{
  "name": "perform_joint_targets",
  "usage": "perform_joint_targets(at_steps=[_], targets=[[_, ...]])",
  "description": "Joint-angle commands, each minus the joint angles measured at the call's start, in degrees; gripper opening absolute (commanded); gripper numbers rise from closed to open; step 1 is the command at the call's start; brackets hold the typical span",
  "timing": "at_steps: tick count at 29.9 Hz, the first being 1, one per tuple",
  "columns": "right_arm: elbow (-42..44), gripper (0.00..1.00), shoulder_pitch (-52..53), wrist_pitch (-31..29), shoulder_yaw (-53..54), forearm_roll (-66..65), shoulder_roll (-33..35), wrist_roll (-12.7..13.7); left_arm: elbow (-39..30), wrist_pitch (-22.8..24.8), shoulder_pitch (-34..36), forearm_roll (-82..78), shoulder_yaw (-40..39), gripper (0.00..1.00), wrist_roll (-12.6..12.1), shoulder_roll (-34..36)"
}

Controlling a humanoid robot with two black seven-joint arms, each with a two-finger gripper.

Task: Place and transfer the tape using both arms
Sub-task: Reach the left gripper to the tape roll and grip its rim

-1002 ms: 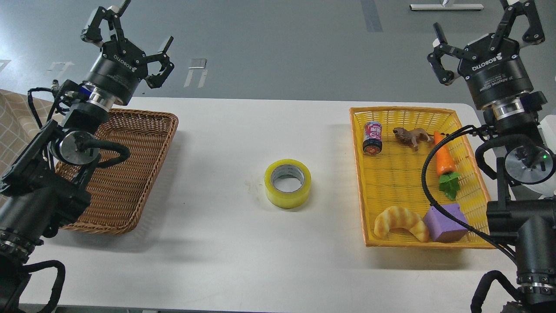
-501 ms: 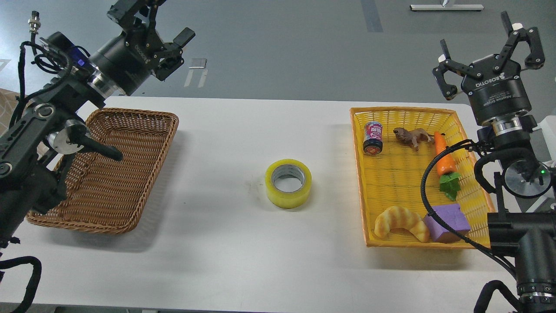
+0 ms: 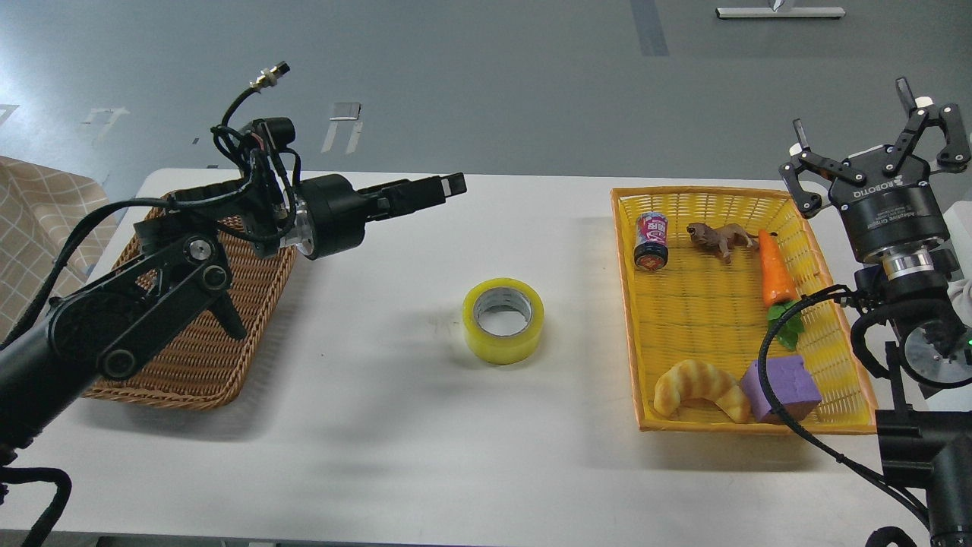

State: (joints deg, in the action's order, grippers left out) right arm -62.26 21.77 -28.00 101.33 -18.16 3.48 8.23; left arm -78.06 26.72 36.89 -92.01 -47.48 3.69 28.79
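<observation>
Head view: right hand (image 3: 873,137) wide open and empty, left hand (image 3: 448,184) side-on, opening unclear, tape (image 3: 503,320) untouched.

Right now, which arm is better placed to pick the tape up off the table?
Probably the left. The left gripper reaches out over the white table, pointing right, past the tape. The right gripper is raised, open, beyond the yellow basket, pointing away.

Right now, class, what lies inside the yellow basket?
The yellow basket holds a small can, a toy animal, a carrot, a croissant and a purple block. A black cable crosses the block, hiding part of it.
</observation>
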Motion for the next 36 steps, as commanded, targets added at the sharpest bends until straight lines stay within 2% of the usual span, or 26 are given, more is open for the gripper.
perform_joint_targets(at_steps=[1,3,7,8,18,22,27,31,36], targets=[[0.8,1.0,-0.2,0.0,0.0,0.2,0.2,-0.1,-0.1,0.0,1.9,-2.7,3.1,0.98,-4.6,-0.7],[1.2,1.0,-0.2,0.0,0.0,0.2,0.1,0.0,-0.2,0.2,2.7,-3.9,4.8,0.98,-6.6,-0.7],[1.3,1.0,-0.2,0.0,0.0,0.2,0.1,-0.1,-0.4,0.2,6.3,-4.5,10.9,0.98,-15.7,-3.1],[1.4,1.0,-0.1,0.0,0.0,0.2,0.1,-0.1,-0.4,0.2,6.7,-4.7,11.8,0.98,-16.5,-3.7],[1.4,1.0,-0.5,0.0,0.0,0.2,0.1,-0.1,0.4,0.4,9.3,-16.1,21.6,0.98,-17.7,-5.8],[1.4,1.0,-0.6,0.0,-0.1,0.2,0.1,-0.1,0.7,0.5,9.4,-16.2,22.2,0.98,-18.3,-7.1],[2.3,1.0,-0.6,0.0,-0.1,0.2,0.0,-0.1,1.0,1.3,9.7,-16.2,22.2,0.98,-20.7,-9.0],[2.3,1.0,-0.6,0.0,-0.1,0.2,0.0,-0.1,1.3,1.3,10.0,-16.2,22.3,0.98,-21.0,-10.9],[2.3,1.0,-0.9,0.0,-0.1,0.2,0.0,-0.1,5.1,1.3,9.3,-16.2,22.8,0.97,-20.7,-12.2]])
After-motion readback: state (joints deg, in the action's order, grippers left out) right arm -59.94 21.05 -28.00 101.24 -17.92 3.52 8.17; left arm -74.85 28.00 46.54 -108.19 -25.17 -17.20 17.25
